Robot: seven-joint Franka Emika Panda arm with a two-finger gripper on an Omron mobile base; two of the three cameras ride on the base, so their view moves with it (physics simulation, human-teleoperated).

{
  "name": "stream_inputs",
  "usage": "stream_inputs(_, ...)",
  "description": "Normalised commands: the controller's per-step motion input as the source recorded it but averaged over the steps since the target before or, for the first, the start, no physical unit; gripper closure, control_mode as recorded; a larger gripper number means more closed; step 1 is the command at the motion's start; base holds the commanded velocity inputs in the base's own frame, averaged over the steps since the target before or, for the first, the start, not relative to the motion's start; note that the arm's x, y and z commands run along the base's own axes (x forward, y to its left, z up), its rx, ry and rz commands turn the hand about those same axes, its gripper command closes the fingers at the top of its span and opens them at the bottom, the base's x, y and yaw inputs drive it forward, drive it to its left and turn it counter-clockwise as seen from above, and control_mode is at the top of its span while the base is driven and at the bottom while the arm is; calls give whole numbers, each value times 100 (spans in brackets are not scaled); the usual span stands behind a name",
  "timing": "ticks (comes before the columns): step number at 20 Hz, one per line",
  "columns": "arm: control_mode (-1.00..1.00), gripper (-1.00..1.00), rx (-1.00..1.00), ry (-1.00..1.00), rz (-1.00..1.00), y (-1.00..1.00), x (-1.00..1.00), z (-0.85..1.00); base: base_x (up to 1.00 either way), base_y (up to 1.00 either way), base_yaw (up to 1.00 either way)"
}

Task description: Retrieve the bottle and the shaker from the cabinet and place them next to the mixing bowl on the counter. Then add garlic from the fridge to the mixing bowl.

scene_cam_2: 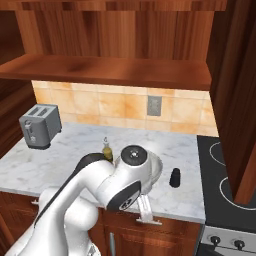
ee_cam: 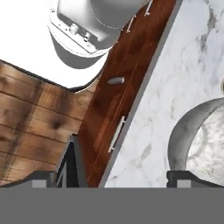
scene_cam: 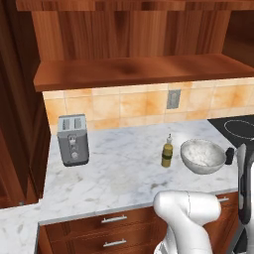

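In the left base view we see the bottle (scene_cam: 167, 153) standing upright at centre right on the marble surface (scene_cam: 114, 168), just left of the mixing bowl (scene_cam: 202, 156); the shaker (scene_cam: 229, 156) stands at the bowl's right rim, close to the frame's right edge. The bottle is olive-yellow with a darker label band, slim neck and pale pointed cap; we judge it light, rigid and somewhat slick, best gripped across the labelled body rather than the thin neck. The shaker is a short black cylinder, likely light and stiff, easiest pinched across its middle. The cabinet (scene_cam: 134, 69) shelf runs across the upper frame. In the right base view the shaker (scene_cam_2: 175, 177) stands right of centre, apart from the bowl, which is mostly hidden behind the arm; the bottle (scene_cam_2: 107, 150) peeks out left of the arm's joint. In the hand view the bowl (ee_cam: 199, 140) curves in at lower right, pale grey with a speckled inside; it looks wide, rigid and heavier, so garlic would simply drop in. The gripper (ee_cam: 113, 181) hangs over the surface's front edge, jaws spread wide, pinching nothing.
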Motion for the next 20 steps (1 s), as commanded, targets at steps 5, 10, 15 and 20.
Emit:
stream_inputs(5, -100, -100, -20, 28, 63, 76, 4, 20, 0, 0, 0)
stream_inputs(10, -100, -100, -10, 20, 34, 24, 32, -19, 0, 0, 0)
stream_inputs(15, -100, -100, 5, 4, 0, 7, 49, -29, 0, 0, 0)
stream_inputs(20, -100, -100, 0, 0, 0, 1, -1, -1, 0, 0, 0)
